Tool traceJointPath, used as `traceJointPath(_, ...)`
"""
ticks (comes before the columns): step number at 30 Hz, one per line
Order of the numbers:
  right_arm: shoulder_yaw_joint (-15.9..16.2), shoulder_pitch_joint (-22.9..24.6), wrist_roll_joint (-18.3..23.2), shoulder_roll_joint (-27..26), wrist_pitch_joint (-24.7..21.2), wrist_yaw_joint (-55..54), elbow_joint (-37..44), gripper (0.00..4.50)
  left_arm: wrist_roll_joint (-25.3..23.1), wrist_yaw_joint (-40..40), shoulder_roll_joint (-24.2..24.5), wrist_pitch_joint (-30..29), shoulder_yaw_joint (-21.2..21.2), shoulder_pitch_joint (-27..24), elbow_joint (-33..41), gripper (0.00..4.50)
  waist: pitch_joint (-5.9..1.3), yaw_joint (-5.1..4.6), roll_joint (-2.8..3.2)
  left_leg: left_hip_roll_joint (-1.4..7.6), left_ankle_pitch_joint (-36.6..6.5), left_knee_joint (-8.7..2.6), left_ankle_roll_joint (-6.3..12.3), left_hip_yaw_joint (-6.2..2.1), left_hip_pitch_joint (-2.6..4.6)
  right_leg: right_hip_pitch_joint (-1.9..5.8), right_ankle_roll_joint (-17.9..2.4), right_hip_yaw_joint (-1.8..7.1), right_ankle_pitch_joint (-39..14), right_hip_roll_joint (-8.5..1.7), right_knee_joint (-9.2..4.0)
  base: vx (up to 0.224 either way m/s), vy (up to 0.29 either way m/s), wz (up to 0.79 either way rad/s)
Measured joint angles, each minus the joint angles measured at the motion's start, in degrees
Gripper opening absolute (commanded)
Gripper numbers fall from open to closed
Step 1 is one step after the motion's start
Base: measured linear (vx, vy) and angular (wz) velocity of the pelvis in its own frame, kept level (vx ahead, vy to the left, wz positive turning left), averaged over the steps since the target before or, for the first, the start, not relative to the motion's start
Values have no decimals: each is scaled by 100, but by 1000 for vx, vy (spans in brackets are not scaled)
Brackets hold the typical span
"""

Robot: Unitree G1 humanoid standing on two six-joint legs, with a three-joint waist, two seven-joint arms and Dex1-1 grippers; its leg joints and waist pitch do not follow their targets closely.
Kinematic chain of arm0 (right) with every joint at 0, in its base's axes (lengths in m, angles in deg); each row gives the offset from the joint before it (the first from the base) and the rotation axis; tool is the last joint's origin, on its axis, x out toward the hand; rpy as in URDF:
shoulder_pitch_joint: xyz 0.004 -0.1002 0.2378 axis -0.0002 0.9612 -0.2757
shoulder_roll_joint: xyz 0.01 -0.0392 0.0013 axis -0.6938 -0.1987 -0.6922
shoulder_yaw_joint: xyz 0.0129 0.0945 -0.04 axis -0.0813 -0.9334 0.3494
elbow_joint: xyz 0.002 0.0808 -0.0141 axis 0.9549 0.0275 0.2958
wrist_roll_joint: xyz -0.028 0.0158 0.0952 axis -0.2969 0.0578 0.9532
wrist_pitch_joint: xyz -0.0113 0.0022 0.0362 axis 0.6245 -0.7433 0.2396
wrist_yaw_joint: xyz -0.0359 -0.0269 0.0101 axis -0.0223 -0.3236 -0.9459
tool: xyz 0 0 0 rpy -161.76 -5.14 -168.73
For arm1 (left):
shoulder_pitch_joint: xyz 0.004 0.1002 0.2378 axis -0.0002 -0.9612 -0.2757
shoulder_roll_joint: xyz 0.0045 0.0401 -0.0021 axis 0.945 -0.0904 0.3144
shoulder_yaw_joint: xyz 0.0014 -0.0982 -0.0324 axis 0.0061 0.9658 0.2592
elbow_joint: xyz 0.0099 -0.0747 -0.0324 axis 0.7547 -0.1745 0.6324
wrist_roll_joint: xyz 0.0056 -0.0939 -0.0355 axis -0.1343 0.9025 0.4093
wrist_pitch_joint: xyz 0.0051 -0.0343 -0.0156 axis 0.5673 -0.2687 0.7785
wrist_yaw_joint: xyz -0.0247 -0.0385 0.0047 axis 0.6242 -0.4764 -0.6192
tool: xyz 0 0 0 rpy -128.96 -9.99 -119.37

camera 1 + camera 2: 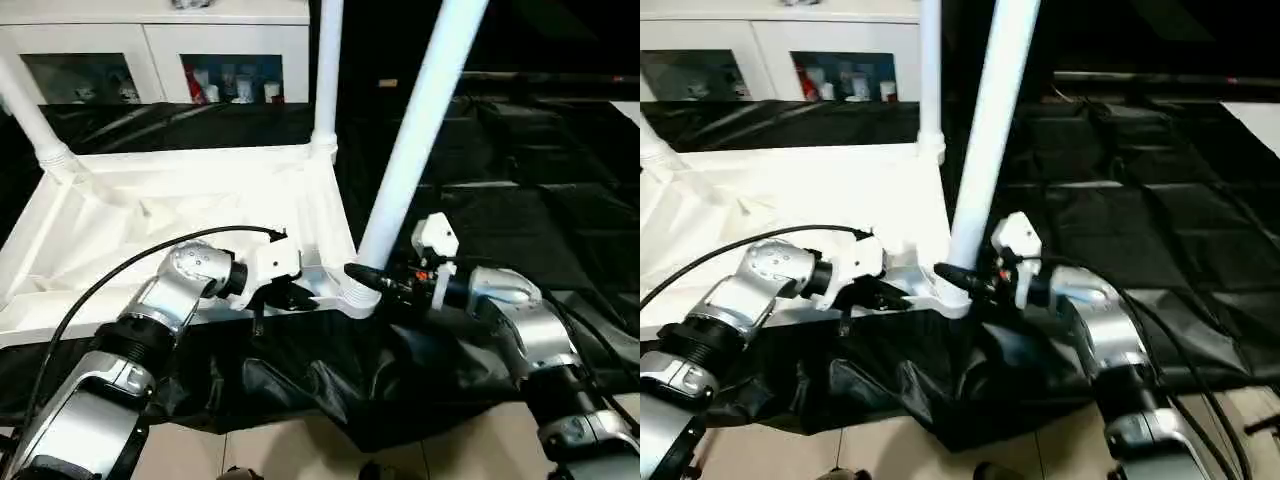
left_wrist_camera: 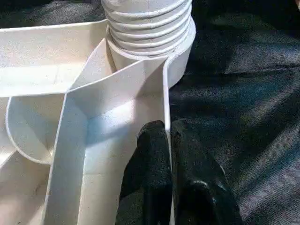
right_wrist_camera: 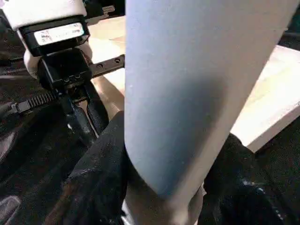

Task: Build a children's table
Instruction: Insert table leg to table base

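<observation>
Tabletop [image 1: 150,215] lies upside down at centre-left. Left gripper [image 2: 166,136] is pinched tight on its rim wall near the corner socket [image 2: 150,28]; right gripper [image 3: 164,187] hugs the near leg [image 1: 415,130] low down, jaws about half open

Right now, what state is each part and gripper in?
Table top: upside down on the black sheet, ribs up.
Near leg: in its corner socket, leaning.
Far leg: socketed, upright.
Left leg: socketed, tilted.
Left gripper: shut on the top's edge rib.
Right gripper: clamped around the near leg's base.

head pair looks down, wrist cameras close on corner socket [image 2: 149,28]
</observation>
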Motion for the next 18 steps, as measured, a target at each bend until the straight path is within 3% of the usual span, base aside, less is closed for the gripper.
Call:
traceJointPath(5, -368, -138, 239, -288, -316, -261, -225, 187, 0, 168, -26, -29, 93, 19, -14, 0, 34, -9, 16, 3, 0, -7, 0, -51, -23, 3, 0, -81, 0, -6, -90, 0, 0, 0)
traceJointPath(8, -751, -135, 630, -381, -715, -542, -249, 187, 2, 304, -139, -33, 133, 23, -13, 0, 58, 16, 31, 2, 0, -4, 0, -44, -42, -3, -1, -73, 1, -7, -103, 0, 0, 0)
traceJointPath(11, -911, -112, 824, -392, -894, -660, -234, 187, 8, 355, -202, -44, 162, 23, 20, 0, 66, 33, 39, 1, 1, 1, 1, -28, -58, -18, -21, -55, 13, -8, -96, 0, 0, 0)
traceJointPath(18, -1045, -74, 918, -323, -1011, -686, -67, 187, 8, 428, -249, -68, 163, 23, 168, 0, 62, 138, 40, 5, 3, 40, 0, 62, -70, -99, -101, 65, 111, -8, 104, 23, -16, 4)
